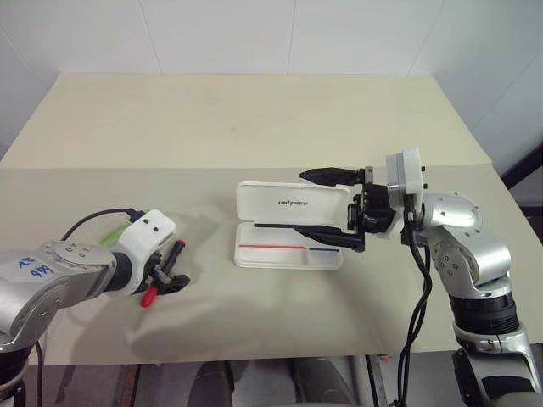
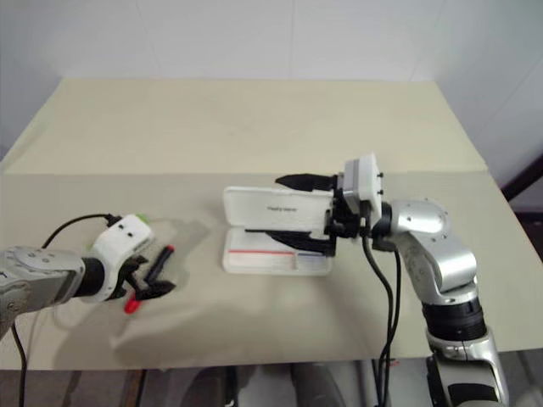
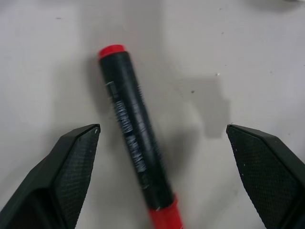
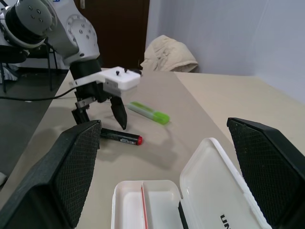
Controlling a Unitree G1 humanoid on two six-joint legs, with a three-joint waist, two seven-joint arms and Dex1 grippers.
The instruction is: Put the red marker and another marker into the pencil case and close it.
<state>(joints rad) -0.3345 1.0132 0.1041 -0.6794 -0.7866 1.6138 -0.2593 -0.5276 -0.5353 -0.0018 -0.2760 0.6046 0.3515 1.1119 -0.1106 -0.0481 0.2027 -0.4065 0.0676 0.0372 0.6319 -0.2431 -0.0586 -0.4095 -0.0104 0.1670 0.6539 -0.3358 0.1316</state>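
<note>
Left gripper (image 1: 167,273) hangs over the near-left part of the table (image 1: 254,127), pointing steeply down, fingers spread wide and empty. The red marker (image 1: 161,273) lies flat on the tabletop directly beneath it, one red end toward the far side, the other toward the near side. In the left wrist view the marker (image 3: 136,138) sits between the two fingertips (image 3: 76,162), closer to one than the other, touching neither; bare table shows on both sides of the barrel.

The green highlighter (image 4: 149,112) lies just beyond the left gripper, on its far-left side. From the head camera it is mostly hidden behind the wrist housing, a sliver of lime green showing (image 1: 110,236). The right wrist view gives its whole length, lying flat and apart from the red marker (image 4: 121,137).

Between the markers and the pencil case (image 1: 288,246) runs a strip of open tabletop with nothing on it. The far half of the table is bare too. The near edge of the table is close behind the left gripper.

The case stands open right of centre: tray flat on the table with a red line and a blue line inside, lid tilted up on the far side, dark lettering facing the camera.

Right gripper (image 1: 327,203) points leftward at roughly level, fingers wide apart, one above the lid's top edge, the other in front of the lid over the tray. Whether either finger touches the case cannot be told.
</note>
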